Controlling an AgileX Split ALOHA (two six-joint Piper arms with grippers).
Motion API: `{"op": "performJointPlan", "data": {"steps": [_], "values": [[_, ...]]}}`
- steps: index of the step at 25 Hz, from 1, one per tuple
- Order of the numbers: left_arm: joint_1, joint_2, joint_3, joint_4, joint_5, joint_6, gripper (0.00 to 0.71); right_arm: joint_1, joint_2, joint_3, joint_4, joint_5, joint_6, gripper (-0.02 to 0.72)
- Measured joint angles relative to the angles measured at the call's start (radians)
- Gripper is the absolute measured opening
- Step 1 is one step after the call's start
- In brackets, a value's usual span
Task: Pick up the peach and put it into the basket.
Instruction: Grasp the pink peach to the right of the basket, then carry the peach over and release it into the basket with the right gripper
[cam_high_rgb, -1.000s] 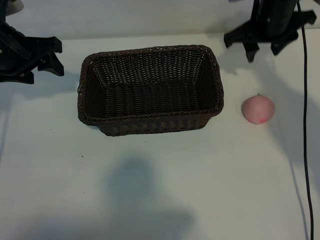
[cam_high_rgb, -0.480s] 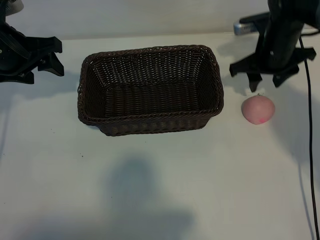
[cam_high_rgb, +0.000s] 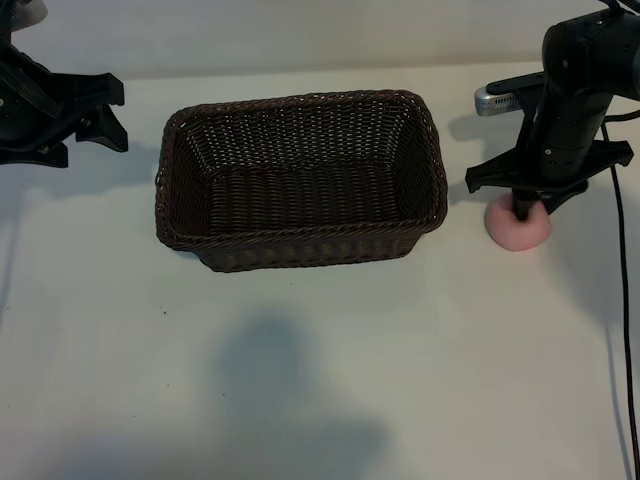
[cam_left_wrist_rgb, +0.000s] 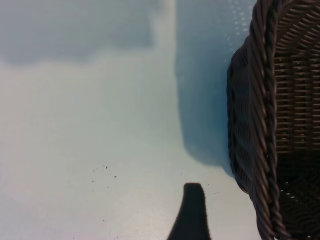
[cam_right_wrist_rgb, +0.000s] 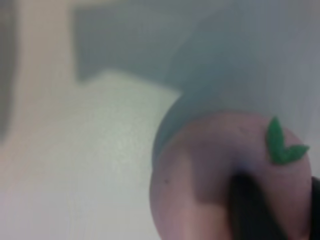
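Note:
The pale-pink peach (cam_high_rgb: 515, 233) rests on the white table to the right of the dark-brown wicker basket (cam_high_rgb: 300, 237). My right gripper (cam_high_rgb: 525, 205) has come straight down on it and is closing on the peach, hiding its upper half. In the right wrist view the peach (cam_right_wrist_rgb: 200, 175) shows a green leaf, one dark finger (cam_right_wrist_rgb: 247, 210) lies against it, and the other is at the picture's edge. My left gripper (cam_high_rgb: 112, 115) stays parked open at the far left, beside the basket's end (cam_left_wrist_rgb: 255, 125).
A black cable (cam_high_rgb: 616, 300) runs down the table's right side. A small grey object (cam_high_rgb: 497, 99) is mounted on the right arm. White table (cam_high_rgb: 300, 380) stretches in front of the basket.
The right arm has come down from the back onto the peach, and its jaws have narrowed around it. Peach, basket and left arm have not moved.

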Motion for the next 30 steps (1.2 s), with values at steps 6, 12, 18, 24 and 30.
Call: {"op": "performJointPlan", "data": {"steps": [6,12,18,24,30], "values": [[0.0,0.0,0.0,0.0,0.0,0.006,0.591,0.0,-0.005,0.0,0.012,0.0,0.0,0.043],[0.0,0.0,0.0,0.0,0.0,0.006,0.591,0.0,-0.068,-0.007,0.017,0.022,-0.019,0.043],[0.0,0.0,0.0,0.0,0.0,0.006,0.591,-0.002,-0.147,-0.166,0.008,0.143,-0.028,0.043],[0.0,0.0,0.0,0.0,0.0,0.006,0.591,-0.002,-0.151,-0.309,0.007,0.234,-0.037,0.043],[0.0,0.0,0.0,0.0,0.0,0.006,0.591,0.003,-0.151,-0.341,0.048,0.253,-0.042,0.043]]}}
